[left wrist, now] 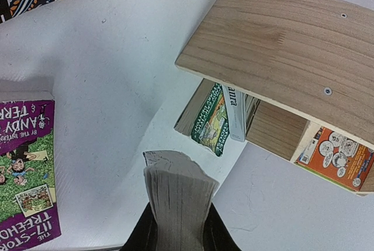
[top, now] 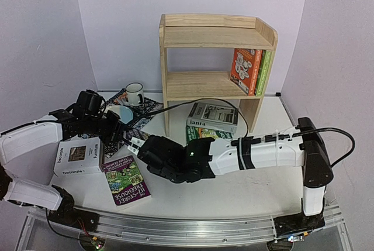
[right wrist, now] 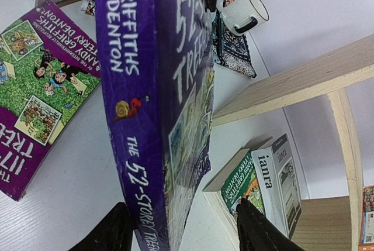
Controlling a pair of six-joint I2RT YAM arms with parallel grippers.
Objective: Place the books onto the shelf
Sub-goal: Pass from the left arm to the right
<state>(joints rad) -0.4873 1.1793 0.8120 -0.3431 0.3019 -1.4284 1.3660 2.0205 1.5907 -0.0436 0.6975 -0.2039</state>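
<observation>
Shelf (top: 217, 34): stands at the back of the table (top: 245, 195). An orange book (top: 244, 71) and a green book (top: 264, 72) stand upright at the right end of the lower tier, with bare board to their left.
Shelf foot: the ianra book (top: 213, 116) lies flat on a second green book (left wrist: 210, 119), with its far end under the lower board.
Left edge: the Decorate book (top: 79, 157) lies flat, and the 117-Storey book (top: 125, 181) lies just beside it near the front edge.
Back left: a mug (top: 134, 93) sits on the placemat (top: 146, 113).
52-Storey book (right wrist: 158, 87): is held off the table between the two arms, left of the shelf.
Left gripper (left wrist: 179, 233): is clamped narrowly on the 52-Storey book, whose page edges face its camera.
Right gripper (right wrist: 181, 204): its jaws stand wide and straddle the book's spine end, with a gap at one finger (right wrist: 257, 227).
</observation>
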